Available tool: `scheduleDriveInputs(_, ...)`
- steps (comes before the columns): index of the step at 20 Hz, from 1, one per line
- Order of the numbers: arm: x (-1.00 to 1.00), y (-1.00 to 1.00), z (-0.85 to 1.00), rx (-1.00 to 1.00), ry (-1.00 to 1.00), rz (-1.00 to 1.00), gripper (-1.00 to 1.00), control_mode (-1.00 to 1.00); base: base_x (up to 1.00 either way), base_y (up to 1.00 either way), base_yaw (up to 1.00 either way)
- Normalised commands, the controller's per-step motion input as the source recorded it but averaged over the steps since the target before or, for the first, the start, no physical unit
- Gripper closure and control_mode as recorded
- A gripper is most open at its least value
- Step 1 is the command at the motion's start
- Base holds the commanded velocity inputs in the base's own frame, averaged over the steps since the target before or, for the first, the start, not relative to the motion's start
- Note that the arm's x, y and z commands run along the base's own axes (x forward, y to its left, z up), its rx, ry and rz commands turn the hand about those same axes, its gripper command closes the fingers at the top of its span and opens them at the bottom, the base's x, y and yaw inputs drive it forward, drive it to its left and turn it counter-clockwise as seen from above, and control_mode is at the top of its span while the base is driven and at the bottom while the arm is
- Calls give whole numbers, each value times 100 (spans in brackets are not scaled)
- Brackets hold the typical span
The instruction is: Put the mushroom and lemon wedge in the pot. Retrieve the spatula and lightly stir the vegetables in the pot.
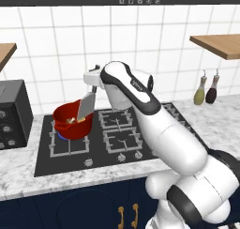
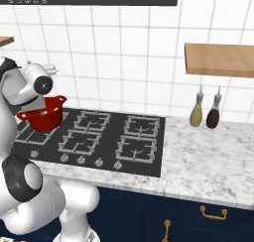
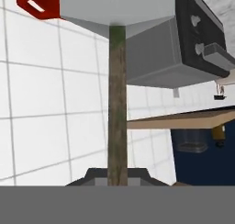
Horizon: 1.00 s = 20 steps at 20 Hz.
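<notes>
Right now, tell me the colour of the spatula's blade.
Light grey; the spatula blade shows best in the left base view, over the pot.

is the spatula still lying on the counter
No, the hand is shut on the spatula by its handle, and the grey blade hangs down over the red pot on the stove.

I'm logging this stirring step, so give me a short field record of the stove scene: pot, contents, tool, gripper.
pot: red pot on the rear left burner of the stove
contents: small pale and yellow pieces inside, too small to tell apart
tool: spatula, grey blade down at the pot's rim, handle up
gripper: gripper shut on the spatula handle, above the pot
nearby: two bottles on the counter at right
</notes>
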Motion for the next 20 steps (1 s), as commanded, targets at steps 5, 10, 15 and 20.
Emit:
scheduleDriveInputs(5, 34, 35, -13, -7, 5, 0, 100, -100, 0, 0, 0)
scheduleDriveInputs(10, 32, 3, -21, -2, 1, 0, 100, -100, 0, 0, 0)
scheduleDriveInputs(15, 29, 7, -34, 0, 0, 0, 100, -100, 0, 0, 0)
scheduleDriveInputs(20, 18, 19, -30, 0, 0, 0, 100, -100, 0, 0, 0)
